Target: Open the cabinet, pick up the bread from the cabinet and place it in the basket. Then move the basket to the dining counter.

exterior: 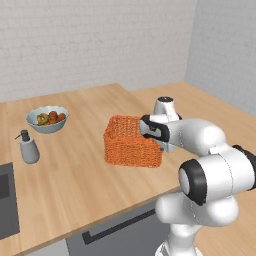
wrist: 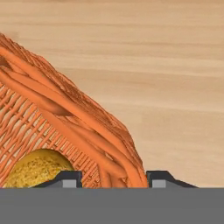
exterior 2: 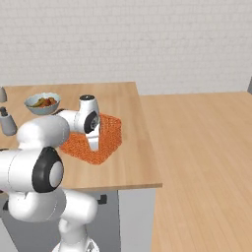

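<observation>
The claw (wrist: pixel 114 180) is straddling the basket (exterior: pixel 131 142) rim, fingertips apart, gripping nothing. Bread (wrist: pixel 37 168) is lying inside. Lift straight up, clearing the wicker.

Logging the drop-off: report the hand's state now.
Hand: open, fingers either side of the basket rim on the dining counter; contact cannot be told.

Arm bent forward at elbow, forearm reached level, wrist turned down; gripper (wrist: pixel 112 179) pointed downward, jaws stood partly apart, one finger (wrist: pixel 65 178) on each side of wicker rim
</observation>
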Robot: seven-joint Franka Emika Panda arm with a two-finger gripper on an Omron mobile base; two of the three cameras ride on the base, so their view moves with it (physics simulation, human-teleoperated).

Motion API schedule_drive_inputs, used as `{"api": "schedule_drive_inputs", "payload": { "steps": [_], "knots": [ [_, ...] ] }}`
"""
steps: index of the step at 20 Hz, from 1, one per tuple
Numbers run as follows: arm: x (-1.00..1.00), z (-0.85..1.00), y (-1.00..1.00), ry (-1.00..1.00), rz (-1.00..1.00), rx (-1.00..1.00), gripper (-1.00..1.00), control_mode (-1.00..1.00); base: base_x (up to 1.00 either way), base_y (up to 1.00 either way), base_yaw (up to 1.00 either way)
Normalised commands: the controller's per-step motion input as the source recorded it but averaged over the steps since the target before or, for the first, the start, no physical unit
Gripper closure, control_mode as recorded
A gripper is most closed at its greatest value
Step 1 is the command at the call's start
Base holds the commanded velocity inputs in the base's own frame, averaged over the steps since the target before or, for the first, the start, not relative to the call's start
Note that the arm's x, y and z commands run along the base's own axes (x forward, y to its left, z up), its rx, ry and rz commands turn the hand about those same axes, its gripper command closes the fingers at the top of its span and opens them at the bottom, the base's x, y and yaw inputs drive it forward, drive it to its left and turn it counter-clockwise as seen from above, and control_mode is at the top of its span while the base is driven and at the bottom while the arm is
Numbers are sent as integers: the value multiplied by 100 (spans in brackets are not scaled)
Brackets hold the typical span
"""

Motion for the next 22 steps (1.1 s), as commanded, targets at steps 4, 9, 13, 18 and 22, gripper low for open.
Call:
{"api": "schedule_drive_inputs", "payload": {
  "steps": [4, 9, 13, 18, 22],
  "knots": [
    [-12, 51, 3, 0, 0, -4, -100, -100, 0, 0, 0],
    [-56, 98, -1, -5, 0, 0, -100, -100, 0, 0, 0],
    [-89, 100, 15, -8, 4, 0, -100, -100, 0, 0, 0],
    [-97, 100, 42, -6, 17, -5, -100, -100, 0, 0, 0],
    [-96, 98, 63, -8, 33, -14, -100, -100, 0, 0, 0]
  ]
}}
